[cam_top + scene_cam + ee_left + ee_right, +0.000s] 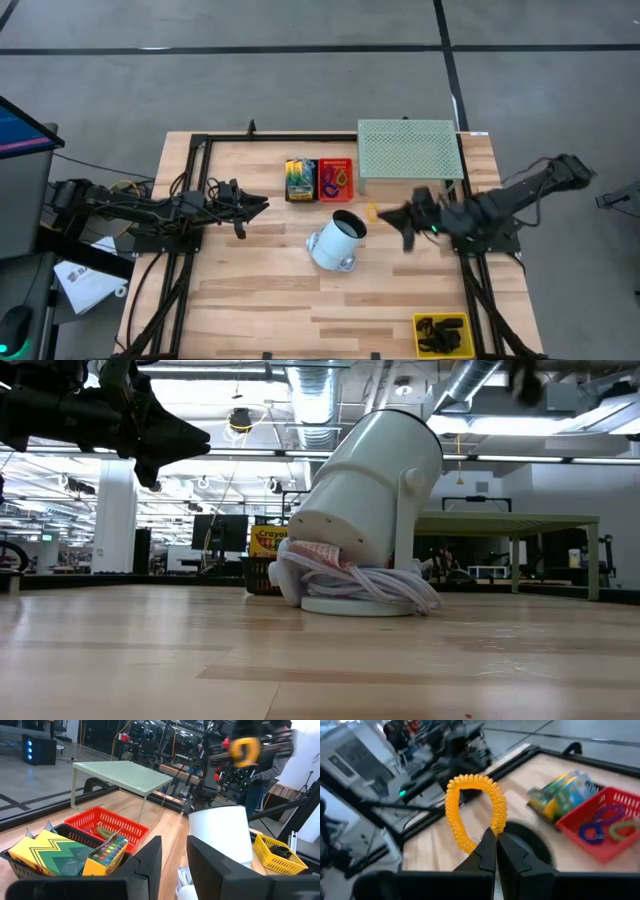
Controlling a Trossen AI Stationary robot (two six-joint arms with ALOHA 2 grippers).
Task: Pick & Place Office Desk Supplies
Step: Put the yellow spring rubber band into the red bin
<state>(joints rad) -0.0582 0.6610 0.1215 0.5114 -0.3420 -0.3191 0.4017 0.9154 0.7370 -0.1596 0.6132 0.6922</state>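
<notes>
The right gripper (495,836) has its fingers clamped on an orange coiled ring (475,810), pinching one side so the loop stands up above the tips. In the high view this gripper (396,217) sits right of centre in the frame, just beside the white lamp-like cylinder that sits tilted on its stand on the desk (260,300); the ring shows only as a small orange spot (372,211) at the tips.

The step in hand looks like carrying this ring to the red basket (336,179), above and left of the cylinder in the high view, where blue, purple and green rings (602,822) already lie. To do it well, the grip should stay tight on the thin coil, since the pinch is narrow and the loop may swing or slip. The arm should travel high enough to pass over the cylinder and the basket's rim, and centre over the red compartment, not the black basket (300,180) touching its left side, which holds the crayon boxes (75,852). The release should be low, so the springy ring does not bounce out.

The left gripper (262,203) waits left of centre in the high view with its fingers (150,857) partly apart and nothing between them. The yellow bin (441,334) of black clips sits at the frame's lower right, and the green mesh shelf (408,148) stands at upper right.
</notes>
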